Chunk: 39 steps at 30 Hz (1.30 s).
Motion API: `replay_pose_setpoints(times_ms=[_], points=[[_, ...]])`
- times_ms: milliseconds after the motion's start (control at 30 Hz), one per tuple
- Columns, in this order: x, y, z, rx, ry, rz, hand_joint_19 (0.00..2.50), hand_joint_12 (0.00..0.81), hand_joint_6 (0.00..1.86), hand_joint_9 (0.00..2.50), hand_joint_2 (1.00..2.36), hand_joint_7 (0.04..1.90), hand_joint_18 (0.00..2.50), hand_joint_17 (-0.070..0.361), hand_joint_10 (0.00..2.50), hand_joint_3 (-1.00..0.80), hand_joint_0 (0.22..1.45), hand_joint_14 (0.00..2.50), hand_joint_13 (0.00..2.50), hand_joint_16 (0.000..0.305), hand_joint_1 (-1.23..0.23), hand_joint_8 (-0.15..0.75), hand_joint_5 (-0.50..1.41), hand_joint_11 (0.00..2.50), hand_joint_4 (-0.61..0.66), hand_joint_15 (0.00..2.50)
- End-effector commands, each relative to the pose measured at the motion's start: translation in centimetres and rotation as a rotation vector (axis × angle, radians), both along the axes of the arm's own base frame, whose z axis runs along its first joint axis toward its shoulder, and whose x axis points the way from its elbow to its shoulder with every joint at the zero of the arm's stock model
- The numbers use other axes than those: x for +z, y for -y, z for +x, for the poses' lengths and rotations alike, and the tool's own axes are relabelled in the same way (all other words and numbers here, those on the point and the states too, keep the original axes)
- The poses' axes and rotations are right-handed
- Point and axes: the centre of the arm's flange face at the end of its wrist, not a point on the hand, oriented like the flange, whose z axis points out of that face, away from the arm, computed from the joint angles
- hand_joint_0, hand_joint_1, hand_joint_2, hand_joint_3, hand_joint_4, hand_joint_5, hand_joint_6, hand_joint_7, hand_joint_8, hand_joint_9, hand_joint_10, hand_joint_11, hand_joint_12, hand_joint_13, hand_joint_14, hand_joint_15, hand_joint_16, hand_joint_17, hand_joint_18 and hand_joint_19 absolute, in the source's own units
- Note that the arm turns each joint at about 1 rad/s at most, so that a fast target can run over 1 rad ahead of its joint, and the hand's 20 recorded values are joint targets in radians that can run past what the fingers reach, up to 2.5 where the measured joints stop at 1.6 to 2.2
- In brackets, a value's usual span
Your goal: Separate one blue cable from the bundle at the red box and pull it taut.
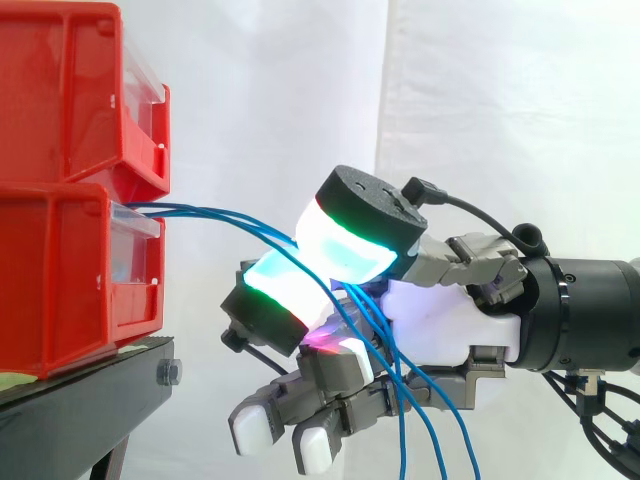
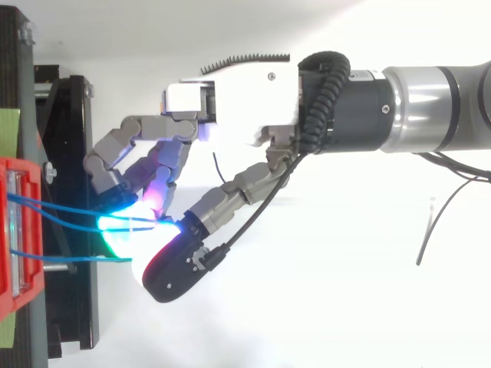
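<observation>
Blue cables point(image 1: 230, 215) come out of the front opening of the lower red bin point(image 1: 70, 290) and run rightward in a gentle curve, close together, to the hand point(image 1: 450, 320), which sits near the bin but clear of it. They pass between the thumb's large green-and-cyan glowing pad point(image 1: 350, 245) and a cyan-glowing fingertip point(image 1: 275, 285) just below it. The two pads are closed together on the strands in a pinch; how many strands are caught there I cannot tell. Past the pinch the strands cross the white palm and hang loosely down out of the side view. From above, two strands leave the bin side by side and a third point(image 2: 77, 258) runs apart from them, all meeting at the glowing pads. The remaining fingers point(image 1: 250, 425) curl below with white tips. A second red bin point(image 1: 60, 90) is stacked on the lower one, both on a black stand point(image 1: 90, 385) before a white curtain point(image 1: 500, 120).
</observation>
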Motion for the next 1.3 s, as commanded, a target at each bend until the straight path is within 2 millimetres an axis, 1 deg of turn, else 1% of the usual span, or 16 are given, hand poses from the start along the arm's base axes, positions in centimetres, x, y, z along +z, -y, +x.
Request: replay_pose_setpoints(times_ms=[0,100,233,300,400,467,600,700,733,800,867,1000,1067,1167,1233,1267], points=[[-0.08,-0.16,-0.01,0.002,-0.002,0.0,0.68,0.351,0.86,1.11,1.01,1.36,0.65,0.105,0.03,-0.35,0.69,0.02,0.64,0.047,-0.96,0.308,-0.12,1.03,0.01,0.51],[-0.01,-0.16,0.02,0.002,0.0,0.0,0.63,0.346,0.88,1.09,1.0,1.41,0.67,0.107,0.03,-0.48,0.78,0.02,0.64,0.047,-1.01,0.302,-0.13,1.08,-0.05,0.49],[-0.01,-0.16,0.02,0.002,0.0,0.0,0.58,0.342,0.9,1.08,1.0,1.4,0.68,0.107,0.03,-0.5,0.81,0.02,0.63,0.048,-1.01,0.294,-0.14,1.08,-0.05,0.48],[-0.1,-0.28,-0.01,0.003,-0.003,-0.001,0.58,0.343,0.9,1.07,1.0,1.37,0.68,0.107,0.03,-0.5,0.79,0.02,0.63,0.048,-1.01,0.296,-0.14,1.1,-0.04,0.48],[-0.12,-0.15,-0.04,0.002,-0.005,-0.001,0.58,0.342,0.9,1.07,1.0,1.29,0.67,0.108,0.03,-0.5,0.67,0.02,0.62,0.048,-1.06,0.294,-0.13,1.12,0.01,0.48],[-0.12,-0.28,-0.03,0.003,-0.005,-0.001,0.59,0.342,0.9,1.07,1.0,1.28,0.66,0.108,0.03,-0.5,0.62,0.02,0.61,0.048,-1.09,0.297,-0.13,1.12,0.01,0.48],[-0.04,-0.17,-0.01,0.003,-0.003,-0.001,0.6,0.342,0.9,1.07,1.0,1.3,0.67,0.112,0.03,-0.5,0.56,0.02,0.61,0.05,-1.09,0.304,-0.12,1.1,0.01,0.48],[-0.12,-0.17,-0.04,0.003,-0.005,-0.001,0.62,0.355,0.9,1.12,1.0,1.27,0.7,0.117,0.02,-0.5,0.5,0.02,0.64,0.052,-1.02,0.317,-0.11,1.06,0.0,0.49],[-0.12,-0.17,-0.04,0.003,-0.005,-0.001,0.62,0.376,0.89,1.16,1.0,1.21,0.73,0.126,0.02,-0.5,0.44,0.02,0.67,0.056,-0.89,0.333,-0.1,1.02,-0.01,0.48],[-0.04,-0.17,-0.01,0.003,-0.003,-0.001,0.63,0.384,0.86,1.18,1.0,1.12,0.75,0.129,0.02,-0.5,0.43,0.02,0.69,0.057,-0.72,0.322,-0.09,0.96,-0.05,0.48],[-0.04,-0.17,-0.01,0.003,-0.003,-0.001,0.65,0.381,0.83,1.18,1.0,1.08,0.75,0.125,0.02,-0.5,0.45,0.02,0.7,0.055,-0.59,0.308,-0.08,0.89,-0.05,0.49],[-0.04,-0.17,-0.01,0.003,-0.003,-0.002,0.7,0.348,0.78,1.19,1.0,1.14,0.7,0.107,0.02,-0.5,0.53,0.02,0.68,0.048,-0.44,0.282,-0.07,0.89,-0.07,0.49],[-0.04,-0.17,-0.01,0.003,-0.003,-0.002,0.71,0.34,0.78,1.19,1.0,1.15,0.69,0.103,0.02,-0.5,0.56,0.02,0.68,0.046,-0.44,0.271,-0.07,0.9,-0.08,0.49],[-0.04,-0.17,-0.01,0.003,-0.003,-0.002,0.73,0.336,0.77,1.19,1.0,1.2,0.68,0.1,0.02,-0.5,0.61,0.02,0.69,0.044,-0.53,0.272,-0.07,0.91,-0.06,0.5],[-0.03,-0.05,-0.01,0.002,-0.002,-0.002,0.73,0.339,0.76,1.2,1.0,1.24,0.69,0.1,0.02,-0.47,0.61,0.02,0.69,0.045,-0.59,0.285,-0.07,0.93,-0.04,0.51],[-0.03,-0.05,-0.01,0.002,-0.002,-0.002,0.73,0.344,0.76,1.2,1.01,1.3,0.69,0.101,0.02,-0.4,0.6,0.02,0.69,0.045,-0.61,0.291,-0.07,0.94,-0.02,0.51]])
